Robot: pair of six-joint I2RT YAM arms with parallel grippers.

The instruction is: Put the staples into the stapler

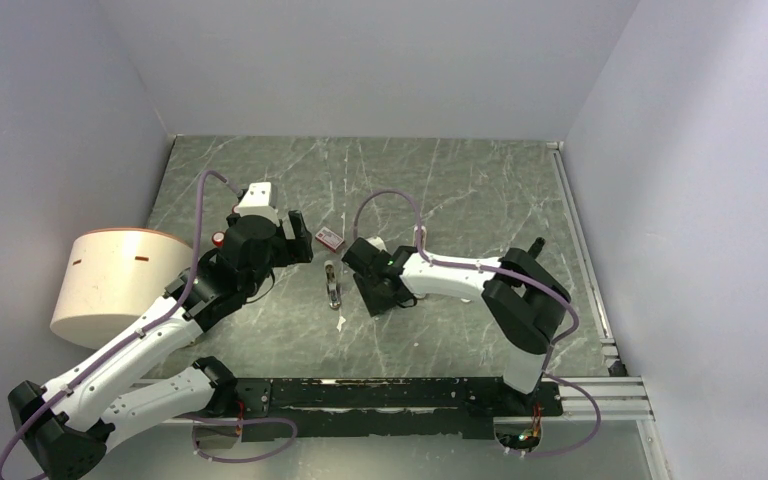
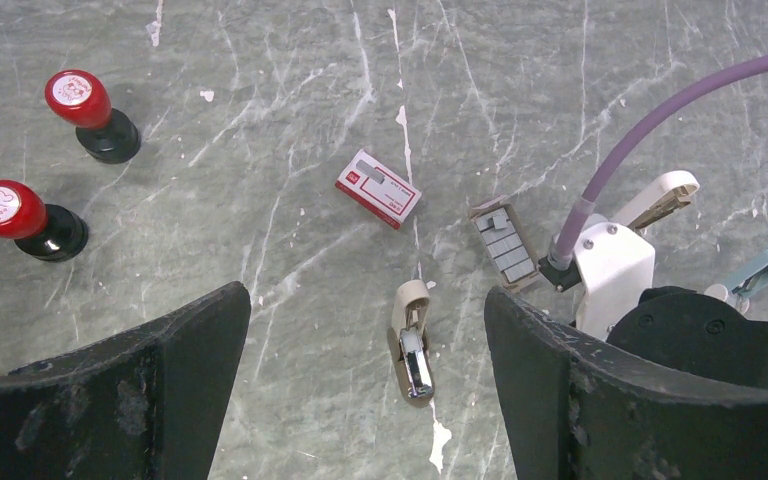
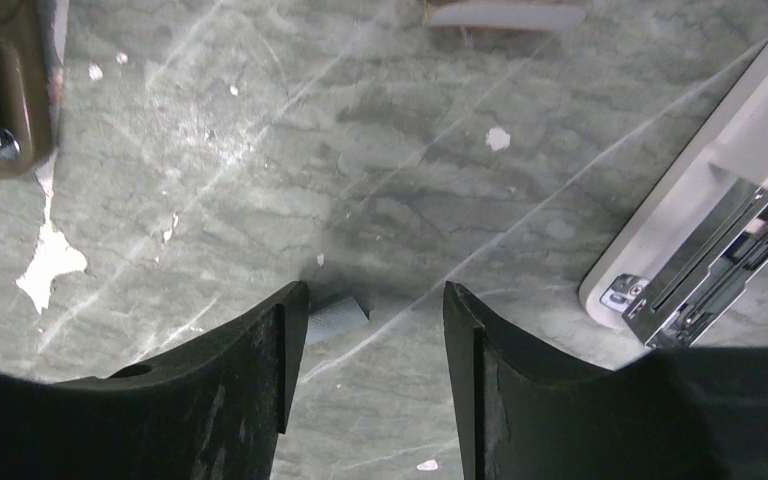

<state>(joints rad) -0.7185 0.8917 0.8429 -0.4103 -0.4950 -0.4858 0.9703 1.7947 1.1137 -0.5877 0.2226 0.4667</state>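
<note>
The stapler [image 2: 412, 342] is small and beige and lies opened on the marble table, its grey metal inside showing; it also appears as the stapler [image 1: 332, 285] and at the top left as the stapler [image 3: 0, 90]. My left gripper [image 2: 363, 300] hovers open above it, fingers wide on either side. A small grey ribbed piece of staples [image 3: 340, 320] lies on the table at the tip of my right gripper's left finger, partly hidden behind it. My right gripper [image 3: 370, 300] is part open with the staples between its fingertips, just right of the stapler.
A red-and-white box [image 2: 378, 188] lies beyond the stapler, with a small card tray of grey strips [image 2: 505, 245] to its right. A long white stapler [image 3: 700, 230] and a light-blue stapler [image 2: 760, 272] lie right. Two red stamps [image 2: 85, 105] stand left. A white cylinder [image 1: 110, 285] sits far left.
</note>
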